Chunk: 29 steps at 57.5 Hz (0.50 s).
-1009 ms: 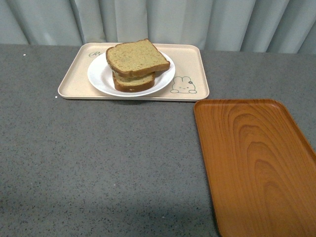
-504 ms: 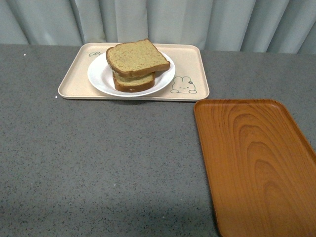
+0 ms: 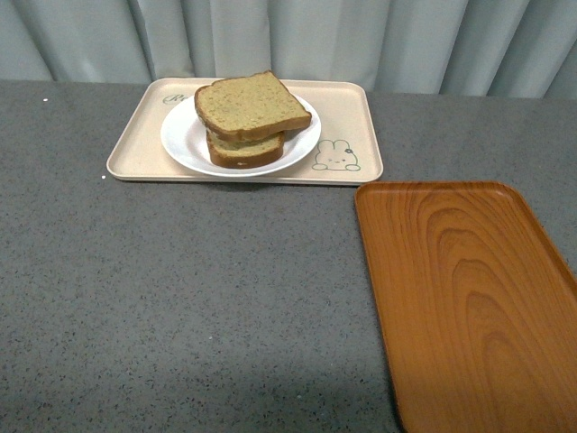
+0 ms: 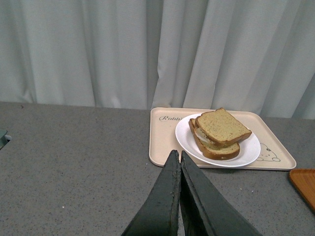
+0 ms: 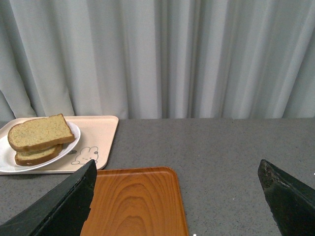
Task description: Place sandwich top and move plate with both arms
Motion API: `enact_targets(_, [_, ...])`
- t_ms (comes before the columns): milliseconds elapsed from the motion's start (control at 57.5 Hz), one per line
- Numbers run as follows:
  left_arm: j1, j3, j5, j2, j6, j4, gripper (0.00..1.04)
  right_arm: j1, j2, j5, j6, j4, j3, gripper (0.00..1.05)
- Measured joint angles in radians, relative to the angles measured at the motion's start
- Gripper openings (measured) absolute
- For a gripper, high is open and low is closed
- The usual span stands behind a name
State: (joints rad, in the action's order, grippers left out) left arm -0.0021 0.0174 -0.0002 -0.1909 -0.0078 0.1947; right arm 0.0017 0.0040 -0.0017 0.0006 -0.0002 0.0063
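The sandwich top (image 3: 251, 104), a squarish tan speckled slice with brown crust, lies on a lower slice on the white plate (image 3: 185, 144). The plate stands on the beige rabbit-print tray (image 3: 347, 117) at the far left-centre of the table. The stack also shows in the left wrist view (image 4: 222, 127) and the right wrist view (image 5: 39, 132). My left gripper (image 4: 177, 156) is shut and empty, its tips over the table short of the beige tray's near edge. My right gripper (image 5: 177, 172) is wide open and empty, above the orange tray. Neither arm shows in the front view.
An orange wood-grain tray (image 3: 469, 298) lies on the near right of the grey speckled table (image 3: 180, 298); it also shows in the right wrist view (image 5: 135, 201). A pale curtain (image 3: 361, 41) hangs behind the table's far edge.
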Motion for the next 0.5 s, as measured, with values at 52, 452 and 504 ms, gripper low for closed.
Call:
enact_targets(52, [0.0, 0.0, 0.0, 0.01, 0.0, -0.01, 0.04, 0.0, 0.0, 0.0, 0.0, 0.0, 0.0, 0.96])
enact_targets(452, [0.0, 0.0, 0.0, 0.185, 0.0, -0.193, 0.07, 0.0, 0.0, 0.0, 0.0, 0.0, 0.0, 0.96])
enact_targets(504, [0.0, 0.0, 0.0, 0.186, 0.0, -0.193, 0.16, 0.0, 0.0, 0.0, 0.0, 0.0, 0.0, 0.96])
